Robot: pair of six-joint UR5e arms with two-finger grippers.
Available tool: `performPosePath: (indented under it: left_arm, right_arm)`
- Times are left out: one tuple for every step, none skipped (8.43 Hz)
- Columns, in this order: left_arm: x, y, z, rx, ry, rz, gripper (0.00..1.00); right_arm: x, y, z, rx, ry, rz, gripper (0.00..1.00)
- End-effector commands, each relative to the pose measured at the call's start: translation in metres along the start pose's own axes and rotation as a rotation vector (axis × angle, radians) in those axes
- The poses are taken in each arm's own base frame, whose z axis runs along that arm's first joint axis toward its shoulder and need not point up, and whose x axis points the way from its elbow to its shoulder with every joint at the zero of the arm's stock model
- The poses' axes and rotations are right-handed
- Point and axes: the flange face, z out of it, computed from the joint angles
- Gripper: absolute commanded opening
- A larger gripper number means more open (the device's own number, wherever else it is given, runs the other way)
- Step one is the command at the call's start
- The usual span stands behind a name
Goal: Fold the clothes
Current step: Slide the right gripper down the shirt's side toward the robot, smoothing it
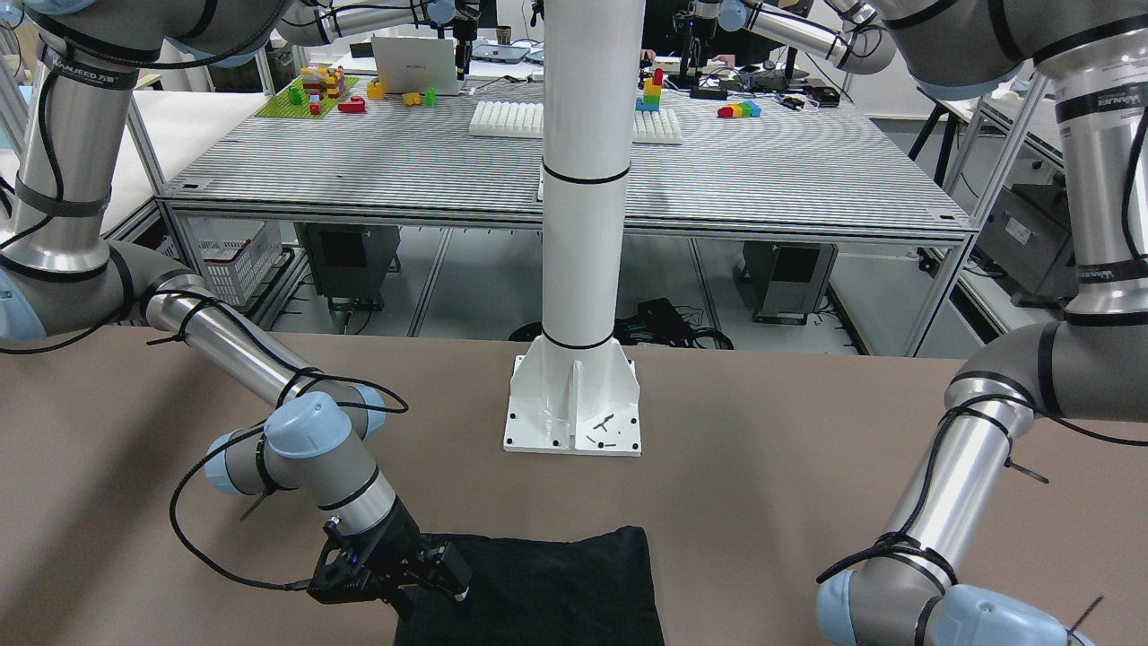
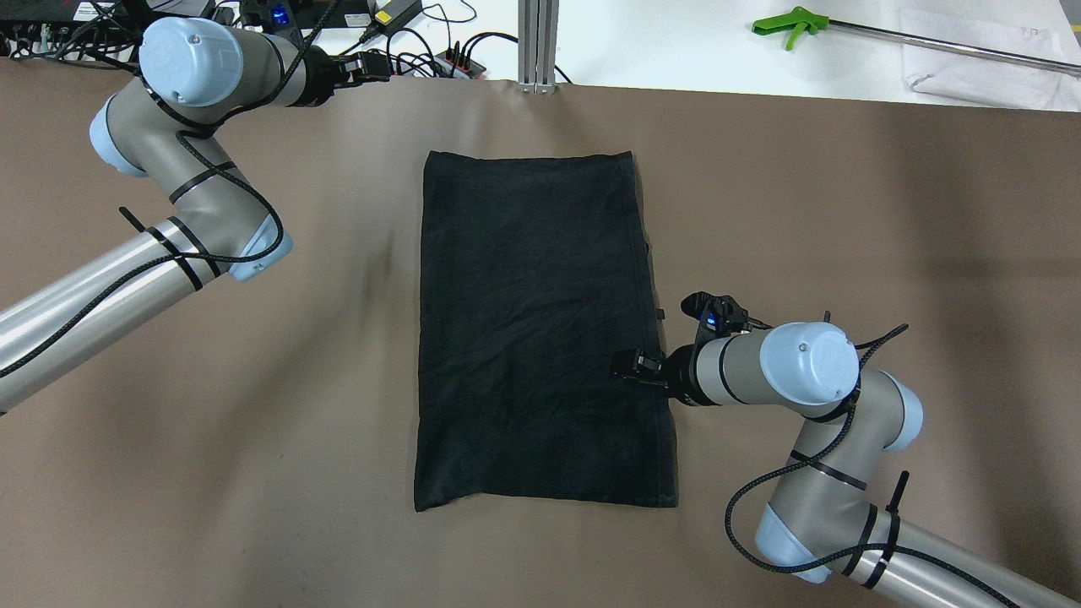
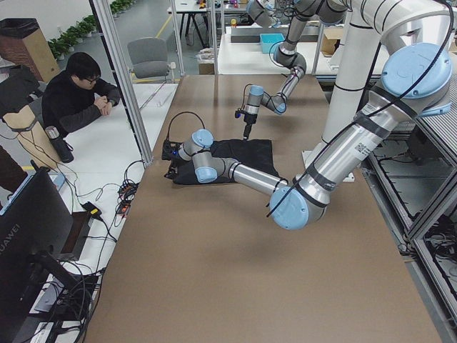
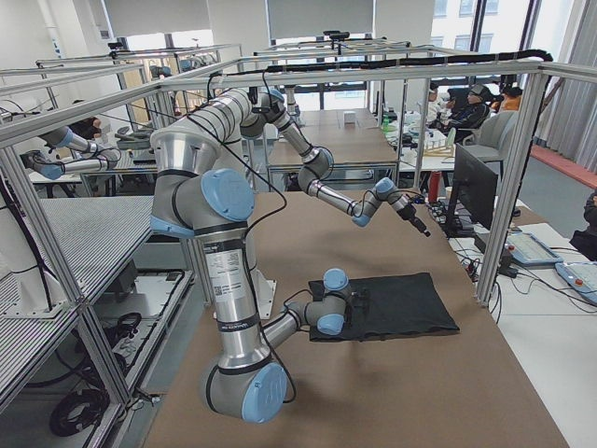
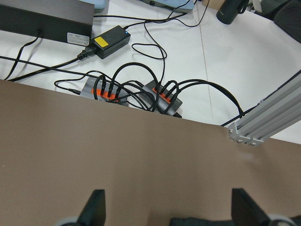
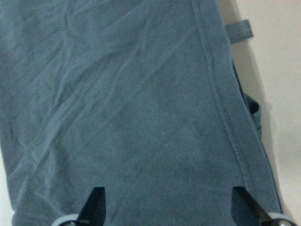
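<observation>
Exterior front-facing view: garment point(image 1: 547, 583) cut off by lower frame edge, one corner hidden behind right gripper point(image 1: 438, 574); contact not discernible. One black garment spread flat on surface point(image 1: 807, 449), near white pillar base point(image 1: 574, 408). Right gripper held apart over hem. Left gripper point(image 2: 380, 69) held apart, far from pillar base at surface's far edge; two power strips point(image 5: 106, 92) seen beyond.

Left gripper point(image 2: 378, 67), right gripper point(image 2: 627, 366) — jaws spread on both.
</observation>
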Motion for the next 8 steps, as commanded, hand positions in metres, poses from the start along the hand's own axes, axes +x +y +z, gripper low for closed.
performPosePath:
  left_arm:
    - [-0.001, 0.0, -0.001, 0.001, 0.002, 0.0, 0.94]
    - [-0.002, 0.0, -0.001, 0.001, 0.002, 0.0, 0.94]
    - [-0.002, 0.0, -0.001, 0.001, 0.002, 0.0, 0.94]
    - [-0.002, 0.001, -0.001, 0.0, 0.002, 0.001, 0.94]
    - [-0.002, 0.001, -0.001, 0.001, 0.002, 0.001, 0.94]
    - [-0.003, 0.002, -0.001, 0.002, 0.001, 0.001, 0.94]
    - [-0.004, 0.001, -0.002, 0.01, 0.0, 0.001, 0.94]
    - [-0.004, 0.003, -0.001, 0.013, -0.003, 0.002, 0.94]
  right_arm:
    - [-0.009, 0.017, -0.028, -0.016, -0.048, -0.002, 0.95]
    - [-0.004, 0.032, -0.019, -0.032, -0.036, 0.071, 0.95]
    - [-0.005, 0.04, -0.015, -0.027, -0.037, 0.097, 0.95]
    - [0.005, 0.05, -0.011, -0.035, -0.024, 0.098, 0.95]
    - [0.018, 0.064, -0.005, -0.031, 0.0, 0.096, 0.95]
    - [0.019, 0.085, 0.006, -0.016, 0.007, 0.082, 0.95]
    - [0.02, 0.102, 0.015, -0.018, 0.015, 0.07, 0.95]
    - [0.019, 0.108, 0.017, -0.024, 0.015, 0.067, 0.95]
